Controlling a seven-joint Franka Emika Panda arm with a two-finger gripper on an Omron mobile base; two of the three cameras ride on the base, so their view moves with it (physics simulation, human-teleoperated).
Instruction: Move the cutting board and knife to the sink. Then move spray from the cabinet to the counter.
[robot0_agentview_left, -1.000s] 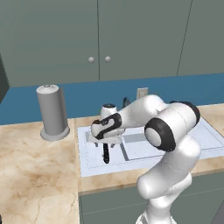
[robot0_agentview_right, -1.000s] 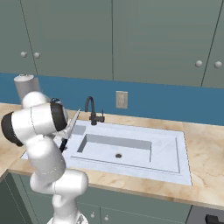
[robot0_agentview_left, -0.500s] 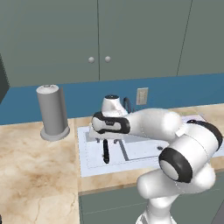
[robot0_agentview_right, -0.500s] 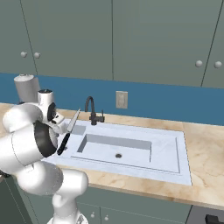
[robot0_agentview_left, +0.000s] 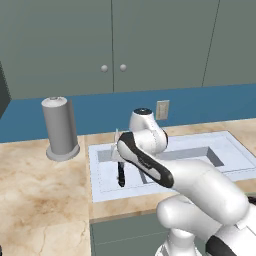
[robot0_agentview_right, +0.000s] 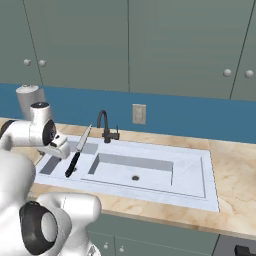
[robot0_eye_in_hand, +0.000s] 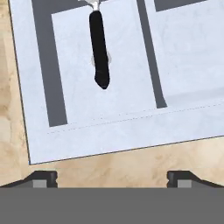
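The knife (robot0_agentview_left: 120, 170) rests in the left part of the sink (robot0_agentview_left: 230, 155), black handle toward the front and silver blade pointing back. In the right base view the knife (robot0_agentview_right: 76, 155) lies just right of my gripper (robot0_agentview_right: 61, 150). In the hand view the knife's handle (robot0_eye_in_hand: 99, 48) is ahead and free, and my gripper (robot0_eye_in_hand: 111, 177) is open over the counter (robot0_eye_in_hand: 131, 162) at the sink's front rim. The sink (robot0_agentview_right: 190, 172) holds nothing else that shows. The cutting board and the spray are out of view.
A tall grey paper-towel cylinder (robot0_agentview_left: 60, 130) stands on the counter (robot0_agentview_left: 40, 200) left of the sink. The dark faucet (robot0_agentview_right: 105, 127) rises behind the basin. Shut cabinet doors (robot0_agentview_right: 175, 45) hang above. My own arm (robot0_agentview_left: 190, 180) crosses the sink's front.
My arm has swung round, its elbow coming forward and right, while the hand stayed by the sink's left end. The knife has not moved. The jaws stayed open.
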